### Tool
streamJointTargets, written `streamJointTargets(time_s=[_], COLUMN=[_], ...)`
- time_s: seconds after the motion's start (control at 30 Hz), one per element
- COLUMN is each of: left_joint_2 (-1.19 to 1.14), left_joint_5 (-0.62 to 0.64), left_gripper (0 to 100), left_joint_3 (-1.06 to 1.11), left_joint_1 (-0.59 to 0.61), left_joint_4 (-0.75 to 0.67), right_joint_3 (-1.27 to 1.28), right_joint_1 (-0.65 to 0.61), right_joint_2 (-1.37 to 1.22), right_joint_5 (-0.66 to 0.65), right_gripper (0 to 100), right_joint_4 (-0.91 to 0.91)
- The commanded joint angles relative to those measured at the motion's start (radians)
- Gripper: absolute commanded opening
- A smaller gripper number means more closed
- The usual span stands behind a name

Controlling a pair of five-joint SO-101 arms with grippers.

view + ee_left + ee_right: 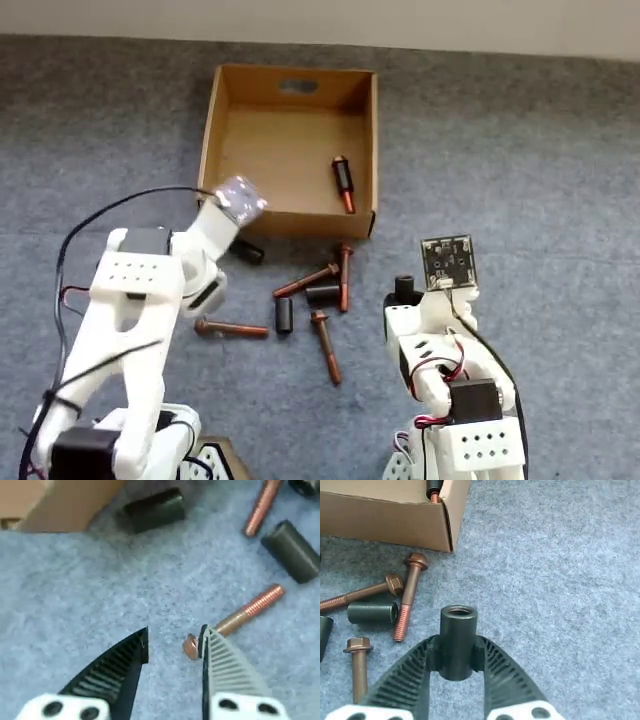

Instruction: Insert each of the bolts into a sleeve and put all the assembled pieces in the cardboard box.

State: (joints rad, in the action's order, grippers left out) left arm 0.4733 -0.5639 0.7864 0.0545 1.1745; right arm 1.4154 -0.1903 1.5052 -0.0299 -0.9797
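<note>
My right gripper [456,655] is shut on a black sleeve [457,635], held upright with its bore showing, above the carpet right of the loose parts [405,288]. My left gripper [174,641] is open just above the carpet. The head of a copper bolt [240,614] lies below its light finger [220,665]; this is the leftmost bolt [232,327]. The cardboard box [215,120] holds one bolt with a sleeve on it [343,183]. Three more bolts [307,281] [345,277] [326,347] and three sleeves [250,252] [322,294] [284,314] lie in front of the box.
Grey carpet [520,160] covers the table, with free room right of the box. The box's front wall [385,520] stands close behind the loose parts. The left arm [140,290] hangs over the area left of the pile.
</note>
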Motion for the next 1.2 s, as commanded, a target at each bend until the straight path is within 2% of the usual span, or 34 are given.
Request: streamJointTargets(time_s=[0.0, 0.17, 0.33, 0.47, 0.6, 0.77, 0.87, 1.0, 1.17], left_joint_2=[0.102, 0.168, 0.17, 0.17, 0.17, 0.17, 0.17, 0.17, 0.168], left_joint_5=[0.253, 0.539, 0.85, 0.925, 1.0, 1.008, 1.089, 1.186, 1.208], left_gripper=[17, 17, 18, 24, 24, 24, 24, 24, 24], left_joint_3=[-0.018, 0.039, 0.139, 0.234, 0.295, 0.369, 0.41, 0.414, 0.421], left_joint_1=[0.005, 0.005, -0.004, -0.096, -0.185, -0.185, -0.183, -0.183, -0.183], left_joint_4=[0.055, 0.147, 0.129, 0.08, -0.009, -0.184, -0.27, -0.33, -0.371], right_joint_3=[-0.007, -0.007, -0.008, -0.008, -0.008, -0.008, -0.008, -0.008, -0.008], right_joint_1=[0.008, 0.008, 0.008, 0.008, 0.008, 0.008, 0.008, 0.008, 0.01], right_joint_2=[0.01, 0.01, 0.01, 0.01, 0.01, 0.01, 0.01, 0.01, 0.01], right_joint_5=[0.006, 0.006, 0.006, 0.006, 0.006, 0.005, 0.003, 0.003, 0.003], right_gripper=[0.5, 0.5, 0.5, 0.5, 0.5, 0.5, 0.5, 0.5, 0.5], right_joint_4=[0.007, 0.007, 0.007, 0.007, 0.007, 0.007, 0.007, 0.005, 0.005])
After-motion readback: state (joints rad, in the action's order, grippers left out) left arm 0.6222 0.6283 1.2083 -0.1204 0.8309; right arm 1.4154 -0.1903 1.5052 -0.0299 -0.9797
